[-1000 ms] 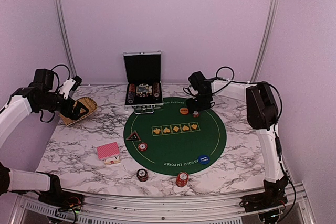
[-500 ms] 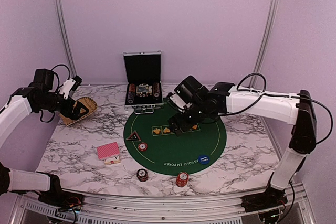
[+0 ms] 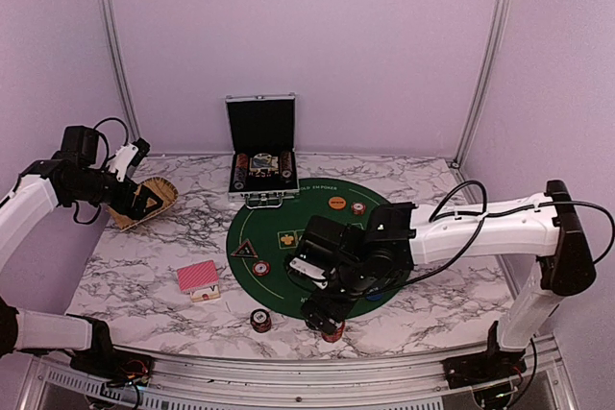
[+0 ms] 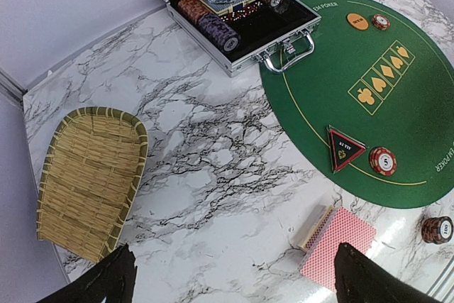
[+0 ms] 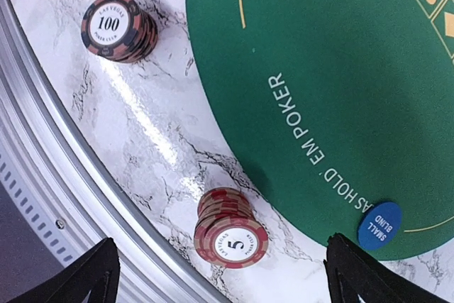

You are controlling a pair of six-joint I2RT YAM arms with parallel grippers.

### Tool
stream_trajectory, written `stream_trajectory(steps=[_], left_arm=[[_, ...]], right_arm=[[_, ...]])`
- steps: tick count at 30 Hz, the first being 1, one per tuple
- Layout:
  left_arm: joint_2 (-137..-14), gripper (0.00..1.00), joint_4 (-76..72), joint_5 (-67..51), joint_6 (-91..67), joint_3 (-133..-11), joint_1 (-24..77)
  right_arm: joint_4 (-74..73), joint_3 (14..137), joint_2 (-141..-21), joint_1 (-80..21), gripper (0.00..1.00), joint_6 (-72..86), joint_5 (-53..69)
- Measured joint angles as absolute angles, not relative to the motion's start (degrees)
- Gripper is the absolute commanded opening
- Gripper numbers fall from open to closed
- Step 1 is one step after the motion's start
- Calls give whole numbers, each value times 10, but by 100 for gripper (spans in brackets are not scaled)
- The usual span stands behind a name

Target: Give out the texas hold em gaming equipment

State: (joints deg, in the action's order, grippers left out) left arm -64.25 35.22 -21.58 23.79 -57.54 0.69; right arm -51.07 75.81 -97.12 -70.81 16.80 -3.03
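The right gripper (image 5: 223, 278) hangs released over the near table edge, its black fingers spread wide and nothing held. Below it, in line with the gap between the fingers, stands a stack of red striped chips (image 5: 230, 235), round and ridged at the rim, the top one marked 5. Just to one side, a flat blue disc (image 5: 379, 225) lies at the edge of the round green felt mat (image 5: 340, 69). Farther out on the glossy, grey-veined marble table (image 5: 163, 118) sits a stack of dark chips (image 5: 117, 28) marked 100, near the ribbed metal rail (image 5: 42, 196).

The left gripper (image 4: 237, 283) is likewise released and empty. Near one finger lie the red-backed cards (image 4: 339, 245), and near the other a woven tray (image 4: 89, 182) of tan straw. Beyond them on the felt is a black triangular marker (image 4: 345, 148) with a single chip (image 4: 382, 161) just beside it. Farthest off, an open silver-edged case (image 4: 241, 12) holds rows of chips.
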Motion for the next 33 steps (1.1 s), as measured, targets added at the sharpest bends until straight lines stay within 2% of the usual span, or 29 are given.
stream_trajectory(steps=[14,33], left_arm=[[-642,99,352,-216,238,-575,7],[-642,99,352,-216,238,-575,7]], right_arm=[[-512,728,-1008,-718,97,170,-30],[-485,709,-1027,-714,80,168,-15]])
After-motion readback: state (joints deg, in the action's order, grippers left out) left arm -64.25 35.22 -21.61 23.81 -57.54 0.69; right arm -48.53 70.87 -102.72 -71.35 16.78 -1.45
